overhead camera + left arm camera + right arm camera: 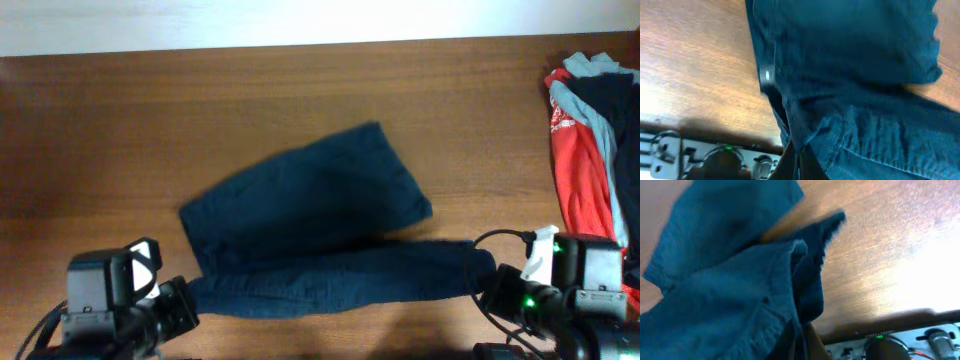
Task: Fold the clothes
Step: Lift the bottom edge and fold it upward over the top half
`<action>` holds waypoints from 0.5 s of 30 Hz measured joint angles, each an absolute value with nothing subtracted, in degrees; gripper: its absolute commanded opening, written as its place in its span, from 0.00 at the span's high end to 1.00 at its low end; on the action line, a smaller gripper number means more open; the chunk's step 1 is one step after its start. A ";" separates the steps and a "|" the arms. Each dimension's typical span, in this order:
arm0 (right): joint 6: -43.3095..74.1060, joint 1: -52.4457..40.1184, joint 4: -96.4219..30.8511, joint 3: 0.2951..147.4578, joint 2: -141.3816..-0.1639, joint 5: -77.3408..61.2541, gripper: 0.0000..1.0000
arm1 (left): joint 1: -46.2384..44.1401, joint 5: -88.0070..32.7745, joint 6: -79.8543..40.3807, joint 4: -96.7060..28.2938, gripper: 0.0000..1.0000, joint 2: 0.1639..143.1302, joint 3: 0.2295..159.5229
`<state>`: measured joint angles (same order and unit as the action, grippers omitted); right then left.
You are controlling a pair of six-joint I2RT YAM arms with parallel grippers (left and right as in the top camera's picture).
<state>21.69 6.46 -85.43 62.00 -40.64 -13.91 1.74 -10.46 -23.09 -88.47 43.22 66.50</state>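
Wood table stretches beyond the clothes — left gripper, right gripper clamp its near corners.

One plain dark navy-blue cloth garment, one red white-printed garment, one light grey-blue garment, two black robot arms, one brown wooden table

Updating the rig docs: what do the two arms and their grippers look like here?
Both are black and boxy. The left arm has a white wrist bracket. The right arm has a white tab, a green light and looping black cables. The left wrist view shows slim dark fingers.
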 measured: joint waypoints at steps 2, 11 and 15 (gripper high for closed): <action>20.51 6.46 -84.79 63.42 -40.73 -14.06 0.96 | 1.74 -8.56 -23.09 -89.49 0.99 43.18 68.05; 18.98 6.37 -68.16 63.96 -57.10 -20.18 0.96 | 1.67 -5.30 -22.96 -83.05 0.99 47.29 68.38; 16.75 6.07 -61.87 64.01 -72.82 -25.15 0.96 | 1.67 -4.29 -22.98 -82.78 0.99 52.75 68.38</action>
<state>16.75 6.07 -61.87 64.01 -72.82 -25.15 1.67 -4.29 -22.98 -82.78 52.75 68.38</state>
